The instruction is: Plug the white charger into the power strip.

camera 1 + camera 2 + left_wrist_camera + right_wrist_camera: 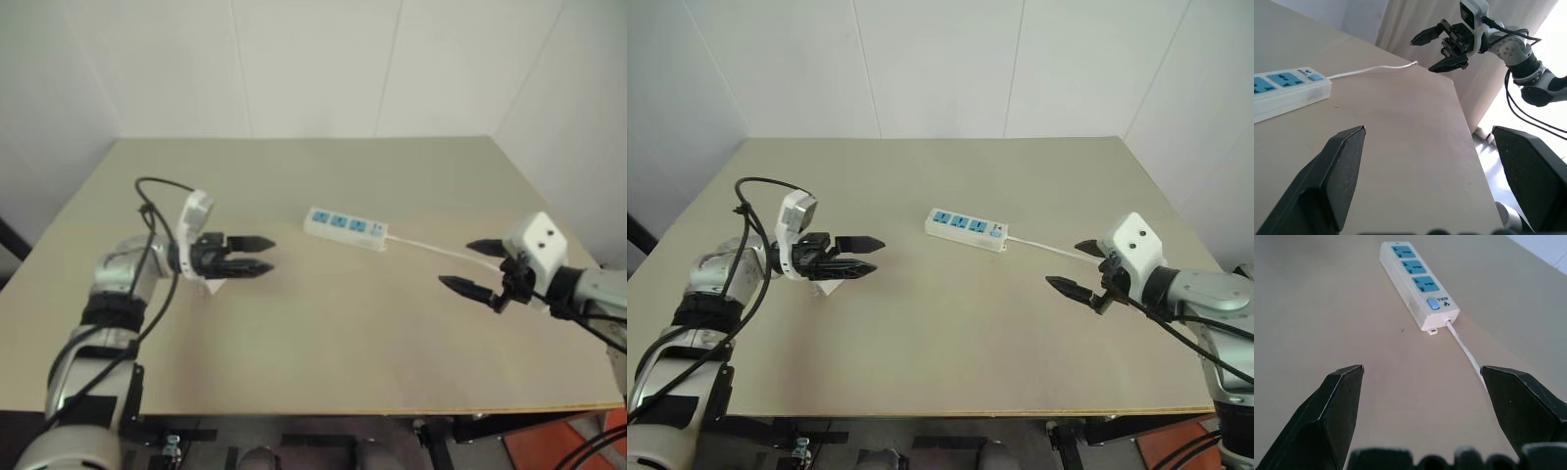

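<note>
Head views, left gripper: the left gripper (266,255) is held level above the table (323,343), fingers spread and nothing gripped.
Head views, charger: a small white piece, taken to be the white charger (214,285), lies on the table just under and behind the left gripper's fingers; its shape is largely hidden.
Head views, right gripper: the right gripper (457,264) is released and empty, with the thin cord (431,248) passing just beyond its upper fingertip.
Head views, strip: the power strip (345,227) lies flat between the two grippers, ahead of both and well apart from each.
Left wrist view: matte black wedge-shaped fingers (1347,161) are seen parted; the strip's switch end lies ahead and to one side.
Right wrist view: three blue socket faces and a small blue switch (1433,304) are set in a smooth, hard, rounded white bar; the table is plain matte tan board.
Step in hand: the charger is judged not yet picked up.
Advice: the left gripper should be drawn back and lowered over the charger, which should be gripped by its flat sides with the prongs kept free.
</note>
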You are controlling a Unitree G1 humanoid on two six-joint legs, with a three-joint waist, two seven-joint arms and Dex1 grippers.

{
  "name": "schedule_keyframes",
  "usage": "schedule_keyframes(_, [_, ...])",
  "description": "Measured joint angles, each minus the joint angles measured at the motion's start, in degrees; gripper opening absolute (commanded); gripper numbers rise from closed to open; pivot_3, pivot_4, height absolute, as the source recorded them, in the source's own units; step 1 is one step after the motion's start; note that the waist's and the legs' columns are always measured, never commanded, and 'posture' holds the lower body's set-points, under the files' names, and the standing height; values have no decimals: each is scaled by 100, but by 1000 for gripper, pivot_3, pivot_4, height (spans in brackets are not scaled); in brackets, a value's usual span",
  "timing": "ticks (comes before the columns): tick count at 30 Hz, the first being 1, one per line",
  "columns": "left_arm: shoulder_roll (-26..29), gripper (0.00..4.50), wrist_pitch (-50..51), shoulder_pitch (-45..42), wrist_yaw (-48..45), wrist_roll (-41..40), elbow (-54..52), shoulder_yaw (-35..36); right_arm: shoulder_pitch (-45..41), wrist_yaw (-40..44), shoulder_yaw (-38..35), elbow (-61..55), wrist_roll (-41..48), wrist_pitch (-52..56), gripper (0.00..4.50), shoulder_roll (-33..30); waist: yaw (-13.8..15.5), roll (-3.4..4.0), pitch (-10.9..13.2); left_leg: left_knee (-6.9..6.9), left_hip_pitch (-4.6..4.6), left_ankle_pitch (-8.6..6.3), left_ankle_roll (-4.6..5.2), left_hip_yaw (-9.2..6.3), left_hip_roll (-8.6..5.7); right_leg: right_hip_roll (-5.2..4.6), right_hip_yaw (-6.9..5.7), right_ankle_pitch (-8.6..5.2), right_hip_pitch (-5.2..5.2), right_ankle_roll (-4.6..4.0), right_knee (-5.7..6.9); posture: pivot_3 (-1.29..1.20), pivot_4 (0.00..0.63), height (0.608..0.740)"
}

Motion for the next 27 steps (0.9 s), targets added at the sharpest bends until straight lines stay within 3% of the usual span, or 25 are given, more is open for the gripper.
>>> schedule_keyframes(7, [-183, 4500, -237, 163, 555, 54, -148, 572, -1451, 161, 952, 1900, -600, -808, 4486, 13, -104, 1, 0, 4, 5, 1, 2, -1, 4, 3, 1, 0, 0, 0, 5, 0, 150, 740])
schedule_keyframes(16, [-66, 4500, 741, 2067, 1825, -776, -2892, 1612, -3364, 838, 2137, 5489, -1616, -2429, 4486, 657, -189, 0, 1, 4, 0, 2, -1, 8, 3, -8, 7, 2, -6, 3, -4, 0, 150, 740])
schedule_keyframes(20, [-89, 4500, 1029, 2506, 2379, -1120, -3810, 1825, -4203, 638, 2423, 7049, -2100, -3214, 4486, 1173, -196, 1, 1, 1, 7, 4, -5, 6, 5, -5, 6, 2, -4, 1, 1, 0, 150, 740])
schedule_keyframes(27, [19, 4500, 1041, 2934, 2804, -1236, -4306, 1986, -4695, 24, 2543, 8661, -2661, -3886, 4486, 1526, -186, 1, 0, -3, -1, 8, -12, 7, 2, -11, 7, 3, -5, 0, 4, 0, 150, 740])
